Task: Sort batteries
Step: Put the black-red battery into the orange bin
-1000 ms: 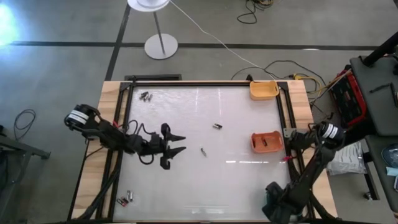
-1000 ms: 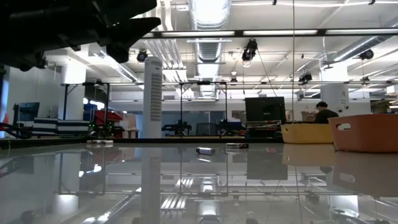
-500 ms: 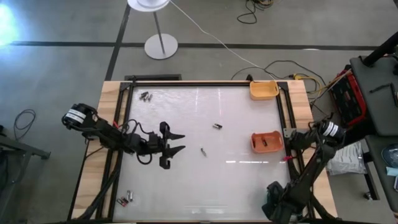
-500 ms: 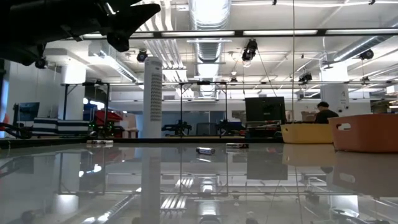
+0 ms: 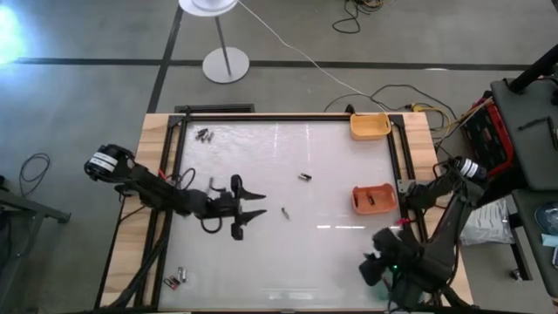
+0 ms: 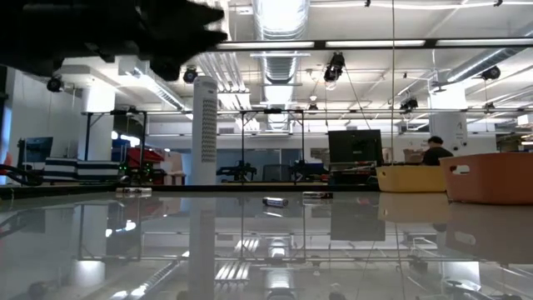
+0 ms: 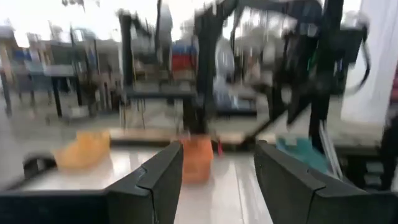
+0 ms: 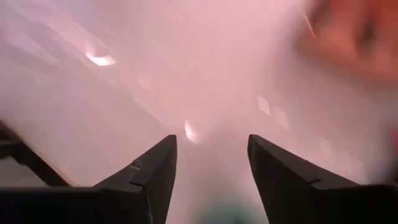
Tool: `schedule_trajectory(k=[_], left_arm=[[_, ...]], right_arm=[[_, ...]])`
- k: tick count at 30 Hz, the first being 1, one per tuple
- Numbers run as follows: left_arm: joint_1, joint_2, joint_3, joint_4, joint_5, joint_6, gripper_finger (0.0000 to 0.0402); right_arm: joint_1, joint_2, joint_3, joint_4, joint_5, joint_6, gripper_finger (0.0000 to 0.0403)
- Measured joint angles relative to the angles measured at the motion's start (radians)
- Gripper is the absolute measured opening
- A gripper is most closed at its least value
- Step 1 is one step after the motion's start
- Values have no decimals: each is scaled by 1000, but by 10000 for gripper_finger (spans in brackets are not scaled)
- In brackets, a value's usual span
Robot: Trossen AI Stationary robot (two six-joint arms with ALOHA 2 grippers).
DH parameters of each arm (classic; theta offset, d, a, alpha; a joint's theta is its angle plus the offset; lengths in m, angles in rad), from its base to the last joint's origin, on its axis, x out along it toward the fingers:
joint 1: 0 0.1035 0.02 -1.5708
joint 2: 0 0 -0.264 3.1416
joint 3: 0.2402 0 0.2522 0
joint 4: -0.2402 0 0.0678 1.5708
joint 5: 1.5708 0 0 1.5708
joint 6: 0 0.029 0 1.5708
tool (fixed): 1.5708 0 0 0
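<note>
1. Mainly, the risk is at my left end effector [image 5: 259, 205]. It hangs over the desk [image 5: 331, 253] just 9 o'clock of centre, fingers partly open and holding nothing, tips aimed toward 3 o'clock.
2. The nearest of the batteries [image 5: 285, 212] lies loose just beside the tips, at their 3 o'clock. It's tiny and round on a glossy top. If I come down off-centre, a finger will likely clip it and send it rolling.
3. The arm is stretched long and well above the desk from the 9 o'clock edge. At that reach a small wrist error could show up large at the tips.
4. Another lone battery [image 5: 304, 177] sits toward 1 o'clock of the tips, apart from the first. A wide sweep could knock it.
5. My right end effector [image 8: 211, 142] is near the 5 o'clock corner, angled down at the desk, fingers apart and empty. It is well clear of the left, so I see no clash risk for now.
6. The orange tray [image 5: 358, 208] is at 3 o'clock with one battery [image 5: 370, 199] inside. The yellow tray [image 5: 370, 133] is at 1 o'clock. I can't read cell types from here, so dropping into the wrong tray is a real risk.
7. More cells are grouped at 11 o'clock [image 5: 204, 135] and 7 o'clock [image 5: 177, 279], untouched.
</note>
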Motion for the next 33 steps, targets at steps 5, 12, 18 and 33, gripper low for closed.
schedule_trajectory(k=[5, 12, 18, 33], left_arm=[[-3, -27, 88, -489, 42, -311, 178], [-75, -79, 421, -1806, 290, -990, 178], [-266, -55, 635, -2267, 474, -1385, 178], [-675, 194, 914, -2210, 813, -1830, 178]], right_arm=[[-125, 31, -5, 71, 266, -467, 176], [-352, 106, -5, 317, 466, -1094, 156], [-496, 172, -6, 442, 469, -1387, 144], [-543, 303, -9, 772, 539, -1715, 191]])
